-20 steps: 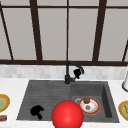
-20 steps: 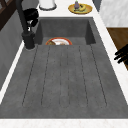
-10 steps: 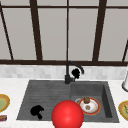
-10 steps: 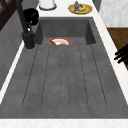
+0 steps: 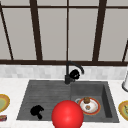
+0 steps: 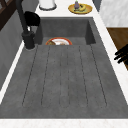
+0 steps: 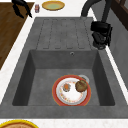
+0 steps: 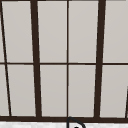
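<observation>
Starting far left, there's a yellow plate [image 5: 3,102] on the counter. The left hand [image 5: 36,111] hangs over the near edge of the sink's ribbed drainboard [image 6: 65,75], fingers loosely drooping, holding nothing. Moving right, the right hand [image 5: 74,74] sits right up against the black faucet [image 5: 68,72] at the far rim, fingers curled beside it. Right of that, down in the basin, a red-rimmed plate [image 5: 89,106] carries two bits of food.
</observation>
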Motion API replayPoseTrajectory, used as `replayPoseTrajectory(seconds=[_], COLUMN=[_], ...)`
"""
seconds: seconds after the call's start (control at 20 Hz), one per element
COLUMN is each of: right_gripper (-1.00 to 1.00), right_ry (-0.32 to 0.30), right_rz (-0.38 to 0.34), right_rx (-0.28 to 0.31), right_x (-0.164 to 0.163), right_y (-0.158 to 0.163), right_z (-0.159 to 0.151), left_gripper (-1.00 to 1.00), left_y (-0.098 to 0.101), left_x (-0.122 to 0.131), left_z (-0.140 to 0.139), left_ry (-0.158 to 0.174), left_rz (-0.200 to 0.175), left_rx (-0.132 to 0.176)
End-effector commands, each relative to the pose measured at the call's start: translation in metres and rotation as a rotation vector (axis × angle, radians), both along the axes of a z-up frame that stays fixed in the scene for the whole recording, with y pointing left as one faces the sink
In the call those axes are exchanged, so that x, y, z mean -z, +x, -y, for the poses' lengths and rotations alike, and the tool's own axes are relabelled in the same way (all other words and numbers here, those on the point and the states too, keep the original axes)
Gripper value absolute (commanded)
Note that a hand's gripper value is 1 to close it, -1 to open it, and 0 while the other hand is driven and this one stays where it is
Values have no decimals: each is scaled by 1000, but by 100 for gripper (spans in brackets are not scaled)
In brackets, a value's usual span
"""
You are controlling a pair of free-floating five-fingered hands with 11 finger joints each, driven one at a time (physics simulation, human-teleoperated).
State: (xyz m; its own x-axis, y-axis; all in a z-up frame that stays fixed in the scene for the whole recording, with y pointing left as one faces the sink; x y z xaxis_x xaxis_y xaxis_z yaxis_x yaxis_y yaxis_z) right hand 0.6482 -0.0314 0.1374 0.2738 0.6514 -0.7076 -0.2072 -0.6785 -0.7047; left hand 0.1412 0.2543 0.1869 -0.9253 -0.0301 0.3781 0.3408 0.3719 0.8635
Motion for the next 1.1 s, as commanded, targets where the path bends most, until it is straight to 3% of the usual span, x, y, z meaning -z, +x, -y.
replayPoseTrajectory(seconds=[0.0,0.1,0.25,0.4,0.55,1.05], right_gripper=[100,100,100,100,100,100], right_ry=[1,-37,-93,-97,-92,-90], right_rz=[-2,66,84,129,173,191], right_rx=[-2,74,134,193,200,211], right_x=[-24,-17,-16,-12,-9,-4], right_y=[4,3,5,5,4,5], right_z=[-31,-41,-51,-55,-56,-56], left_gripper=[0,0,0,0,0,0], left_y=[0,0,0,0,0,0], left_x=[0,0,0,0,0,0], left_z=[0,0,0,0,0,0], left_ry=[0,0,0,0,0,0], left_rz=[0,0,0,0,0,0], left_rx=[0,0,0,0,0,0])
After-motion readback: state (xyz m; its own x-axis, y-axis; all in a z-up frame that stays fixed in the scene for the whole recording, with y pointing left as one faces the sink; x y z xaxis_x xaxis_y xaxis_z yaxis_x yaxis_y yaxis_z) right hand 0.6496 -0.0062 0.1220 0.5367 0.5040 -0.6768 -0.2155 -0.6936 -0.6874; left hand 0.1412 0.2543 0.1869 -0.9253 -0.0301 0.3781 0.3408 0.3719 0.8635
